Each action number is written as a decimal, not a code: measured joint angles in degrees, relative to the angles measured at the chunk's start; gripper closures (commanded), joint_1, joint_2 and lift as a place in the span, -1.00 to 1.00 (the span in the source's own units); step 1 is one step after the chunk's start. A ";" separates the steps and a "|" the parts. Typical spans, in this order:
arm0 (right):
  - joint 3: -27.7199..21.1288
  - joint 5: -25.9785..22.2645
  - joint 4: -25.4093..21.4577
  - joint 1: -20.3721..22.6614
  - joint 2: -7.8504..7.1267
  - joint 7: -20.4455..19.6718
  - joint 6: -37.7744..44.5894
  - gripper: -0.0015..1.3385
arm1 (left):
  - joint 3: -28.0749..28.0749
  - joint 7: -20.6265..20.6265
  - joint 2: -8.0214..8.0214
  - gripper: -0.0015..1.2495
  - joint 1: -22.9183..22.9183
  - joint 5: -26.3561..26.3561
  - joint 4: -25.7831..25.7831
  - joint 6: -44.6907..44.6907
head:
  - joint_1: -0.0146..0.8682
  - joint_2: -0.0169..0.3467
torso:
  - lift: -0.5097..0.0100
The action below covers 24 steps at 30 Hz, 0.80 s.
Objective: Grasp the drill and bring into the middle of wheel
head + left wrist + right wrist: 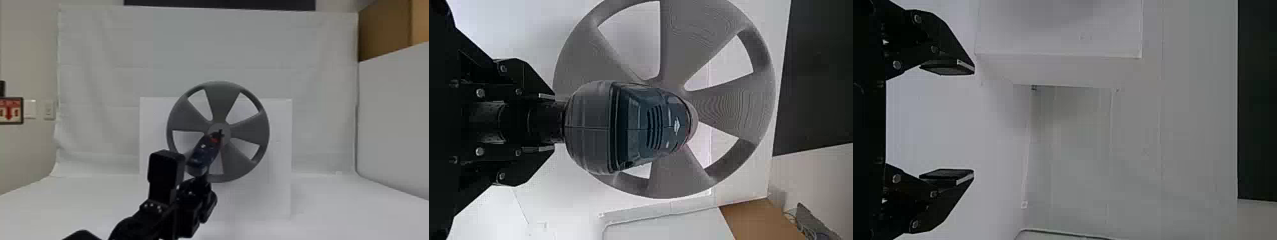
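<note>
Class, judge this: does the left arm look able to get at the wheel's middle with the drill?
Probably yes: the left gripper holds the drill pointed towards the hub, and nothing seems to block its tip, though the gap is unclear.

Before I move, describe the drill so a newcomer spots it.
Start at the big grey five-spoked wheel before the white panel. Over its hub and lower left, in the head view, slants the drill, a rounded tool with a dark tip, held by the left gripper. Its dark blue body and red patch set it apart from the black gripper and grey wheel.
</note>
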 measured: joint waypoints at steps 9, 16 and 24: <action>0.01 0.02 0.00 0.00 0.00 0.00 0.00 -0.22 | 0.02 0.00 0.00 0.93 0.00 -0.07 0.05 -0.13 | -0.97 -0.91 | -0.60; -0.05 -0.03 0.00 0.00 0.00 0.00 0.00 -0.22 | 0.04 -0.03 -0.03 0.93 0.00 -0.09 0.06 -0.16 | -0.97 -0.91 | -0.60; -0.08 -0.04 0.00 0.02 0.00 0.00 0.00 -0.22 | 0.11 -0.01 -0.09 0.93 0.01 -0.16 0.13 -0.28 | -0.97 -0.91 | -0.60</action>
